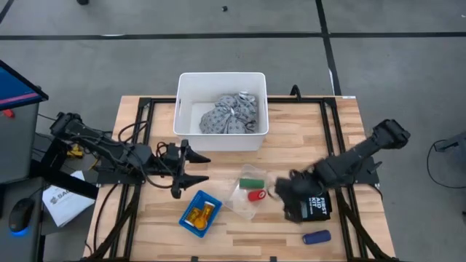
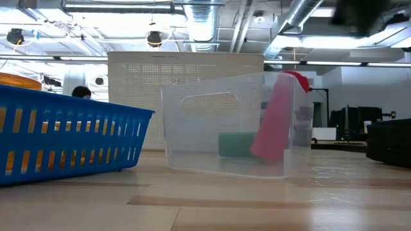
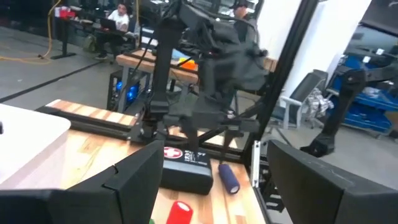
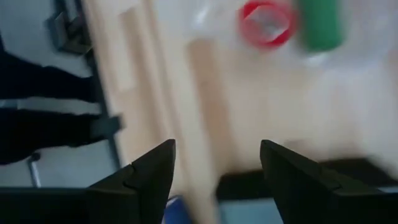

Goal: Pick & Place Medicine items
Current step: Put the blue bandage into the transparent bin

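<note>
**Inspection: table contents and gripper condition**

High view. We record a white bin (image 1: 188, 102) at the far side of the wooden table (image 1: 342, 131), holding the grey cloth bundle (image 1: 231, 115). A small blue basket (image 1: 187, 219) near the front edge contains the orange pill bottles (image 1: 201, 214). Beside it sits a clear container (image 1: 237, 195) holding the green cylinder (image 1: 253, 183) and the red cylinder (image 1: 256, 195). A black first-aid pouch (image 1: 314, 205) lies just right of that container, and the dark-blue cylinder (image 1: 317, 236) lies loose on the table in front of the pouch. The left gripper (image 1: 195, 169) hovers between bin and basket, fingers spread and empty. The right gripper (image 1: 280, 191) sits over the pouch's near edge, next to the clear container; here we cannot tell its finger state.

Low view. The blue basket stands at the left, the clear container at centre. Inside it the red cylinder leans tilted and the green one lies flat behind it.

Left wrist view. Between the parted fingers we see the right arm (image 3: 211, 56) blocking the middle ground, the pouch, and the dark-blue cylinder just beside it.

Right wrist view. The right fingers (image 4: 140, 177) are apart with nothing held; red and green cylinders lie ahead.
</note>
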Tool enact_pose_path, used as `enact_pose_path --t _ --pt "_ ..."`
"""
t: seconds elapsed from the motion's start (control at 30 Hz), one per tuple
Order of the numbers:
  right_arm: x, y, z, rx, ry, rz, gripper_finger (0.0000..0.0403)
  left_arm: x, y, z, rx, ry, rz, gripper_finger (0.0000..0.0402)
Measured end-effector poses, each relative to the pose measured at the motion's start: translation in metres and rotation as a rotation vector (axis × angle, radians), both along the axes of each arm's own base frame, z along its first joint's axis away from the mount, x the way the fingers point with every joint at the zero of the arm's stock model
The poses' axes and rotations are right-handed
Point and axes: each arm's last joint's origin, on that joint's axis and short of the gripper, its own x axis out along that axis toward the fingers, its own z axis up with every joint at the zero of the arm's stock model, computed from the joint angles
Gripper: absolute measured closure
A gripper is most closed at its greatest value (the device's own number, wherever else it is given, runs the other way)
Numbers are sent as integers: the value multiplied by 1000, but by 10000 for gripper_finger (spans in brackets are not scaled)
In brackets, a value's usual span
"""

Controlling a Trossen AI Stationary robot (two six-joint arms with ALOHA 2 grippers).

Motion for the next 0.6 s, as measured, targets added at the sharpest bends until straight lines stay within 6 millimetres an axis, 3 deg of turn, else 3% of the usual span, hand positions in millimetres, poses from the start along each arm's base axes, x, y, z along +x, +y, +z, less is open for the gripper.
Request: enact_pose_path --t 0.13,0.33,0.43,0.6 --pt "-27 42 1 20 -15 29 174 -1 -3 0 16 -2 -16 124" --pt "-63 101 -12 44 -25 173 174 -1 -4 0 18 -2 -24 124" --pt "-74 118 -27 6 20 173 174 -1 -4 0 16 -5 -27 124" --pt "-77 139 -53 -31 60 172 174 -1 -4 0 16 -5 -29 124"
